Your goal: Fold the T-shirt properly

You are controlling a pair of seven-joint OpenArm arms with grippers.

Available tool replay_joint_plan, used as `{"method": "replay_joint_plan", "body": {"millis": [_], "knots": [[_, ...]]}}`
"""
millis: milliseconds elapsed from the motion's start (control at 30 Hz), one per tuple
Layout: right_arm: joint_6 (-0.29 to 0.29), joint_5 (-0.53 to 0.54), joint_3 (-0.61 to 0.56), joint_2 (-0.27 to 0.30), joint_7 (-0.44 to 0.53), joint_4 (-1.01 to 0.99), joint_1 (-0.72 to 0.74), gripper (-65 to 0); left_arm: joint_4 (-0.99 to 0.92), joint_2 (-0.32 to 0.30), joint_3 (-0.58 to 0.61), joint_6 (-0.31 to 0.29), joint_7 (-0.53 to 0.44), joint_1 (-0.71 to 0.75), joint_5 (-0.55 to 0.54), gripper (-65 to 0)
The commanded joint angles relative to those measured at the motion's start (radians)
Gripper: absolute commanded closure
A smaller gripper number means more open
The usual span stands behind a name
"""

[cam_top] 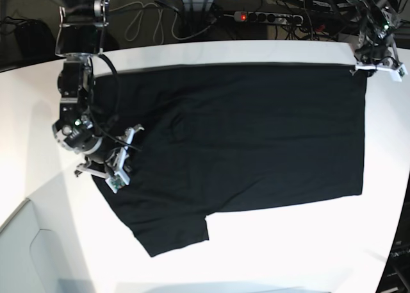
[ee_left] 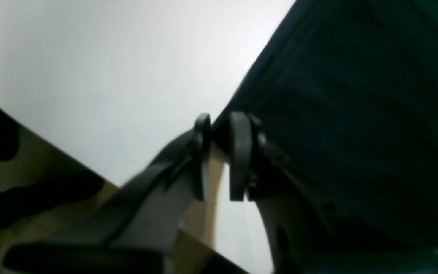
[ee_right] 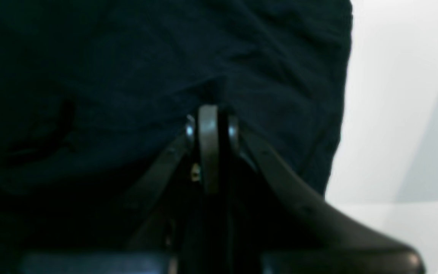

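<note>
Setting: a white table (cam_top: 269,254) seen from above in the base view, with cables and a power strip (cam_top: 268,16) along its far edge

T-shirt: a large black T-shirt (cam_top: 256,139) lies spread across the middle of the table, partly held up by the grippers, plain dark side up, no print showing; one short sleeve (cam_top: 172,234) sticks out toward the near edge, and the straight hem runs down the right side of the base view

Right gripper: the right gripper (ee_right: 211,114) sits on the left side of the base view, low over the sleeve end of the shirt; in its wrist view the jaws are pressed together with no gap between them, dark cloth bunches right at the tips, and they appear to pinch a fold of the shirt, though the blur hides the exact contact

Left gripper: the left gripper (ee_left: 219,127) sits at the far right corner of the shirt in the base view, by the table's far edge; its wrist view shows the jaws only slightly apart with the dark edge of the cloth caught in the narrow gap between them

Background in left wrist view: bare white table fills the upper left, a brown floor with black objects on it lies beyond the table edge, and the view is soft and out of focus
</note>
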Motion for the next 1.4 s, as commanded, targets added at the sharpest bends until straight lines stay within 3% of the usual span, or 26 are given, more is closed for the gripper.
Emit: {"method": "replay_joint_plan", "body": {"millis": [0, 367, 633, 900, 1367], "knots": [[0.027, 0.009, 0.003, 0.006, 0.025, 0.021, 0.03, -0.2, 0.016, -0.016, -0.007, 0.0, -0.021, 0.002, -0.006, -9.0], [0.088, 0.009, 0.003, -0.008, 0.026, 0.013, 0.095, -0.2, 0.017, -0.016, -0.007, 0.0, -0.021, 0.003, -0.006, -9.0], [0.088, 0.008, -0.076, -0.004, 0.026, -0.01, 0.122, -0.2, 0.017, -0.016, -0.007, 0.0, -0.021, 0.003, -0.006, -9.0], [0.085, 0.008, -0.075, -0.001, 0.111, -0.1, 0.138, -0.2, 0.017, -0.015, -0.007, 0.0, -0.021, 0.011, -0.009, -9.0], [0.085, 0.008, -0.075, -0.001, 0.108, -0.077, 0.161, -0.2, 0.017, -0.015, -0.009, 0.0, -0.021, 0.011, -0.006, -9.0]]}}
